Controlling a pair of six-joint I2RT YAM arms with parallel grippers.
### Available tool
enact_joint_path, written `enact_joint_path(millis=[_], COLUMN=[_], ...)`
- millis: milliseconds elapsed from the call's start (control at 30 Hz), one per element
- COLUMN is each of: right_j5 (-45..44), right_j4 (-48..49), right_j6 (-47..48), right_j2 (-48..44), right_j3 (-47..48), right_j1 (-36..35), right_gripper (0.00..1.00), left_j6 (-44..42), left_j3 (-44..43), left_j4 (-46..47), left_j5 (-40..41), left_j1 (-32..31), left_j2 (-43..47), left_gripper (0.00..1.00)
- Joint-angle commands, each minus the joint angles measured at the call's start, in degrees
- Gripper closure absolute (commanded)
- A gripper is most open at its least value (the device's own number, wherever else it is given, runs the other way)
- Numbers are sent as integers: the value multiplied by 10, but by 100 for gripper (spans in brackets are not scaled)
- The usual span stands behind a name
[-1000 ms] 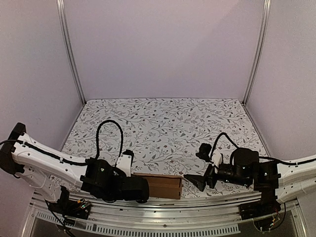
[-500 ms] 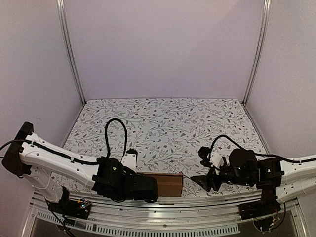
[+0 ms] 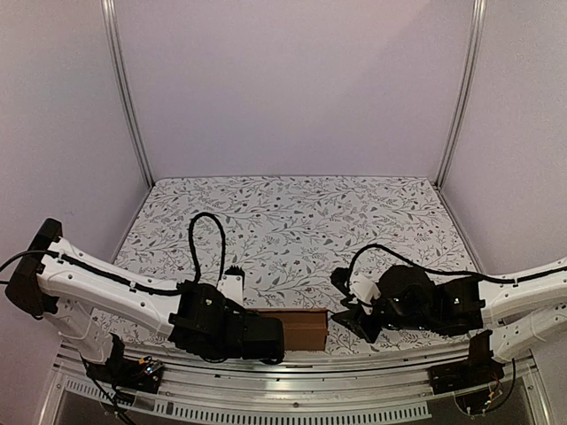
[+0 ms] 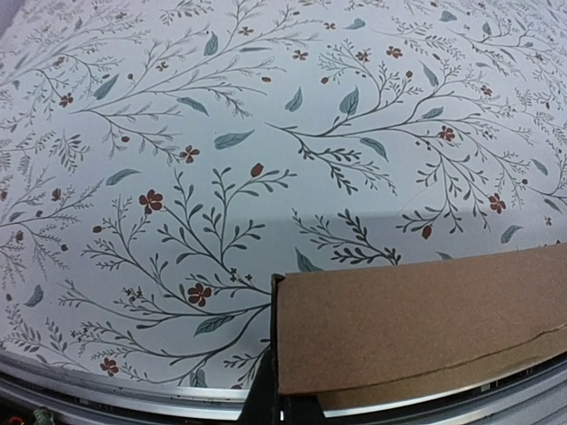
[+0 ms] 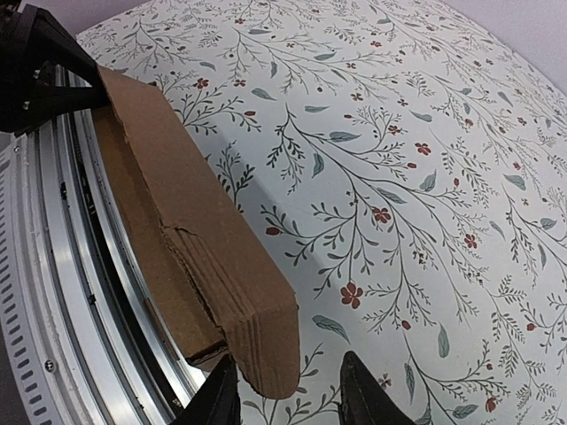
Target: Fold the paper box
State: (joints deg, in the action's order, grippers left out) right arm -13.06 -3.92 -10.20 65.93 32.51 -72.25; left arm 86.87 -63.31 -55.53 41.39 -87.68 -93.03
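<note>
Left fingers [image 4: 262,405] pinch paper box [image 4: 416,319] end; right fingers [image 5: 365,394] apart, straddling other end. Floral tabletop [image 3: 292,212], plain lilac walls [image 3: 292,88].

Looked like a robotics lab test booth to me; plain pale walls [image 3: 292,80] on three sides, aluminium frame posts [image 3: 124,97] in the corners, a slotted aluminium rail [image 3: 292,379] along the near edge with white-and-black robot arms [image 3: 106,283] mounted by it; tabletop had a floral-print cover [image 3: 292,212].
</note>
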Motion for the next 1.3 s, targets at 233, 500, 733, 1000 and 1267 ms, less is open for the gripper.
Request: enact_joint_path(millis=[233,500,733,1000,1267], right_j5=[-32,-45,-43,-51,-52], right_j4=[-11,-6,2,2,-41], right_j6=[8,11,16,13,-52], right_j2=[35,57,69,65,63], right_j3=[30,38,51,59,107], right_j1=[-10,-9,-10,-10,-10], right_gripper=[85,92,94,100,100], left_j6=[58,57,57,44,32], left_j3=[-11,-25,-32,-42,-71], left_j4=[-30,-35,-37,-37,-56], left_j5=[9,30,32,40,46], left_j1=[-6,-17,-21,-27,-32], left_j2=[-18,-21,-27,-37,-71], left_gripper=[100,100,100,100,100])
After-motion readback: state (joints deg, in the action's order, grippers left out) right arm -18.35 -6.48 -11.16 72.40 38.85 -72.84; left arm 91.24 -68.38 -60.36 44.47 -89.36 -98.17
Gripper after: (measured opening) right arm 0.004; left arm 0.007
